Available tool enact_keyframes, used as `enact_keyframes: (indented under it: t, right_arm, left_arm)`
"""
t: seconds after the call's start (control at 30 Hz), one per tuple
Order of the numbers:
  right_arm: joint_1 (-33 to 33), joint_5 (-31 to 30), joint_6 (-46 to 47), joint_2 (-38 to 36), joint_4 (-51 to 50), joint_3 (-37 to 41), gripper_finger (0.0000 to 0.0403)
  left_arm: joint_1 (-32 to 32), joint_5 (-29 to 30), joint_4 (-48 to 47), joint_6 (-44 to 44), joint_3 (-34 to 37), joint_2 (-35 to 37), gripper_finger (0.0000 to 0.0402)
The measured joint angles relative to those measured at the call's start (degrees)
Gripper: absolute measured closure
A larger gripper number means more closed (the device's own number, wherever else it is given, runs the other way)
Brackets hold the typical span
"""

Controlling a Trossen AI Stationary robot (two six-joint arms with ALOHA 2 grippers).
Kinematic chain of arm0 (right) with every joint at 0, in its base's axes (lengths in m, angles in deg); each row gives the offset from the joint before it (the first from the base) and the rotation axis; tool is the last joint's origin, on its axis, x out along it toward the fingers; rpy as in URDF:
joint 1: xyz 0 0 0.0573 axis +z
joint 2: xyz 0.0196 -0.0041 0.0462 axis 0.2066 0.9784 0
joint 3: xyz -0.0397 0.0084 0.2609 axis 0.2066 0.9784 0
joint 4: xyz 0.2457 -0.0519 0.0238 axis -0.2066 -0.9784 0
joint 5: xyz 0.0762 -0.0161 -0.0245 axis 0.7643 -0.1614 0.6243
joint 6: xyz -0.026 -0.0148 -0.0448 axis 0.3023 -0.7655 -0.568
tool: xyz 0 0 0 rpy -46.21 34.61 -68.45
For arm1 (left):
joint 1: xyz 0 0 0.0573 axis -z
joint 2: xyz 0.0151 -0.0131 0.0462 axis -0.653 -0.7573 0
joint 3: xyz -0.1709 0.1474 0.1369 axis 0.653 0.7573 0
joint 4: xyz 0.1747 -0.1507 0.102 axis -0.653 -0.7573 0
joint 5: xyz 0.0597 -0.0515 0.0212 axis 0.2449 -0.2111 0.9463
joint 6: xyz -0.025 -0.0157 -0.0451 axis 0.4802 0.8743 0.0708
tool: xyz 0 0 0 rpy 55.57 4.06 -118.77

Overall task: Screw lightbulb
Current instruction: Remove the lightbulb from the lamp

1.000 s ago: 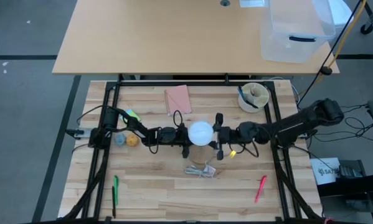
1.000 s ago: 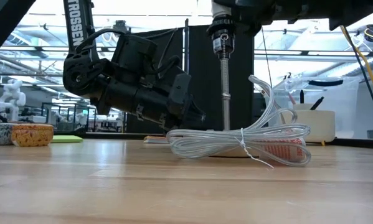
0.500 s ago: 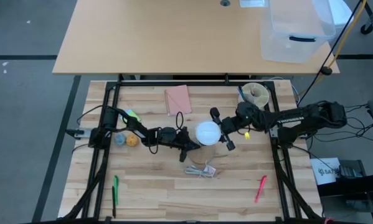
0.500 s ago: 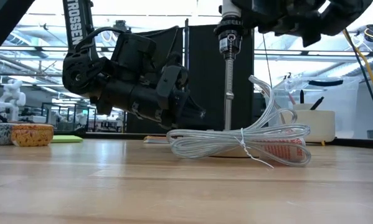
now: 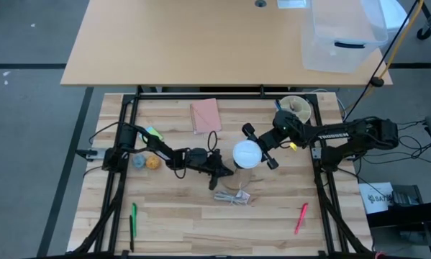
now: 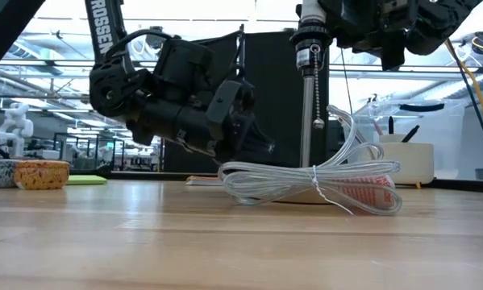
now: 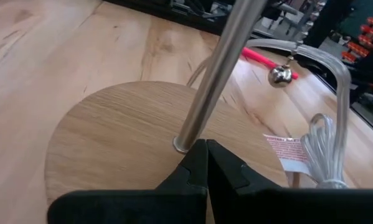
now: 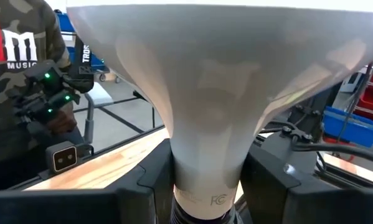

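Your right gripper (image 5: 261,146) has the lightbulb (image 5: 247,153) pinched at its neck between both fingers (image 8: 150,186), dome up, held mid-table above the wooden base (image 7: 111,146). Your left gripper (image 5: 224,171), fingers pressed fully together and empty, rests low on that base right at the foot of the metal rod (image 7: 220,65). The coiled clear cord (image 6: 310,184) lies on the near side of them.

Four views: overhead, table-level, two wrist-mounted.
The table (image 5: 172,216) is seen from straight above and level across; the lamp pole (image 6: 308,105) is shared closely by the left wrist view.
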Motion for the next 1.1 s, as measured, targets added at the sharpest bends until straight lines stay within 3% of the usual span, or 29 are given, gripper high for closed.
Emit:
enact_keyframes:
  t: [0.17,0.47,1.1]
  right_arm:
    - [0.0,0.2,-0.2,0.0,0.6,0.0,0.0264]
    - [0.0,0.3,1.4,0.0,2.5,0.1,0.0263]
    - [3.6,-14.5,9.8,-0.3,3.4,-0.2,0.0148]
  left_arm:
    - [0.0,2.5,-2.7,0.4,-1.7,-0.8,0.0402]
    - [0.0,3.9,2.5,3.2,-2.8,-4.1,0.0402]
    - [-0.1,4.8,2.5,3.6,-2.9,-4.1,0.0401]
